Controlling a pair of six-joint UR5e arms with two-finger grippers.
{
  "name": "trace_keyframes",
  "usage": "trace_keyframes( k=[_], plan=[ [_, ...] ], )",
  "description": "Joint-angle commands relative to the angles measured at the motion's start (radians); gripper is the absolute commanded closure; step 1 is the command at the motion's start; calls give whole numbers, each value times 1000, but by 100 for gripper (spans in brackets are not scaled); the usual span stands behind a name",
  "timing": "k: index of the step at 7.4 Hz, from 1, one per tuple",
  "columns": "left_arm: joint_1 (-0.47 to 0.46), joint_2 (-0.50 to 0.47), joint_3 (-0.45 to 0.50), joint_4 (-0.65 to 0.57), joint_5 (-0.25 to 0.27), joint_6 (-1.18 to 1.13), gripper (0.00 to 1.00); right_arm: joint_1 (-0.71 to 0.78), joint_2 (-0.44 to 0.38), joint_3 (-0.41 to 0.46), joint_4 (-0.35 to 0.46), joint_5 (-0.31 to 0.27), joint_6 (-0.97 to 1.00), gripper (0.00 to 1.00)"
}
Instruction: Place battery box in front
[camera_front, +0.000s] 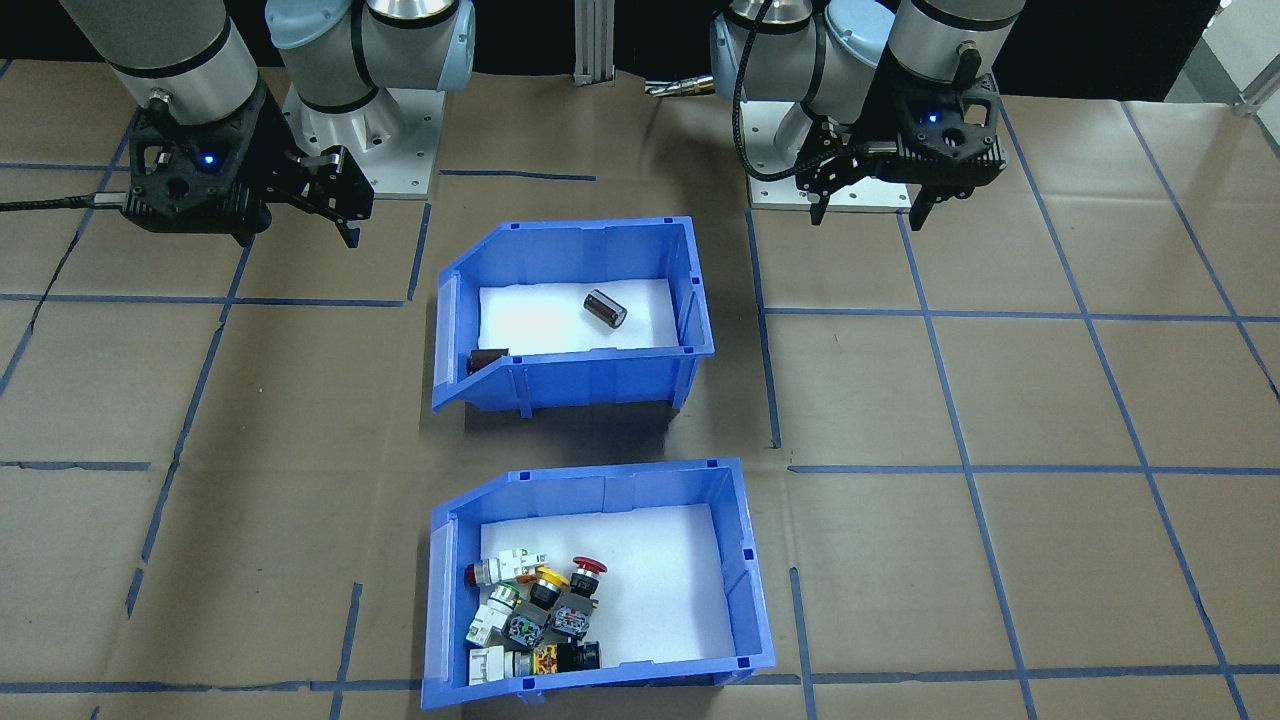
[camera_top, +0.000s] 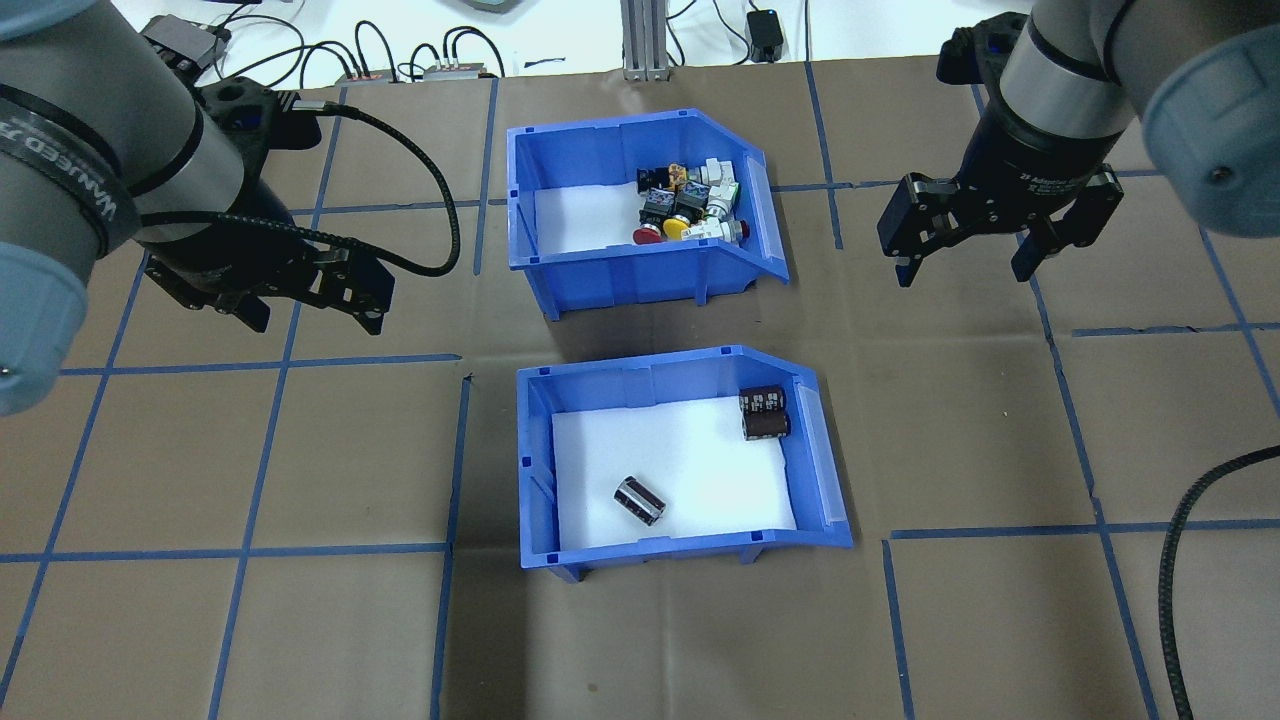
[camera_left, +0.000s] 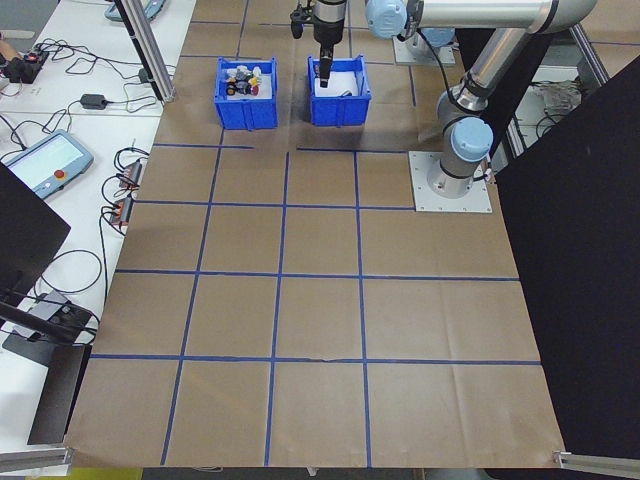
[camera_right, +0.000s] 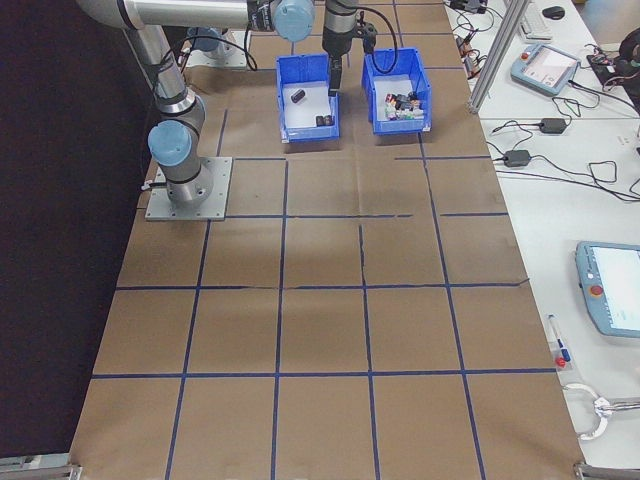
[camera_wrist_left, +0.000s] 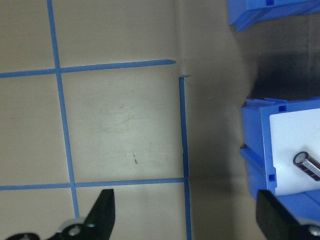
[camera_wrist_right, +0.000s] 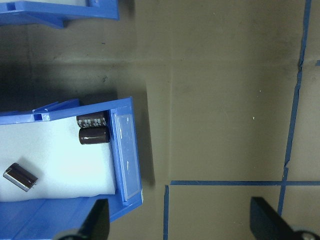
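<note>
Blue battery box (camera_top: 680, 455), white-lined, holds three dark cells; both grippers' jaws gape empty.

Bare brown paper-covered table (camera_top: 300, 460) lies open on both outer sides of the two blue plastic bins; only a narrow strip separates the blue bin with dark cylindrical cells (camera_top: 680, 555) from the blue bin of colourful push-button switches (camera_top: 620, 275) beyond it
</note>
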Motion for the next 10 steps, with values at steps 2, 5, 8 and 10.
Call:
trace_keyframes(
  k=[2, 5, 8, 10],
  plan=[
    [8, -7, -1, 0, 0, 2, 1, 0, 0, 0, 0, 0, 0, 0],
    [8, -8, -1, 2, -2, 1, 1, 0, 2, 0, 0, 0, -2, 0],
    [6, -25, -1, 3, -6, -1, 1, 2, 11, -19, -21, -29, -8, 0],
    [6, -30, -2, 3, -8, -2, 1, 5, 76, -83, -83, -48, -15, 0]
  ],
)
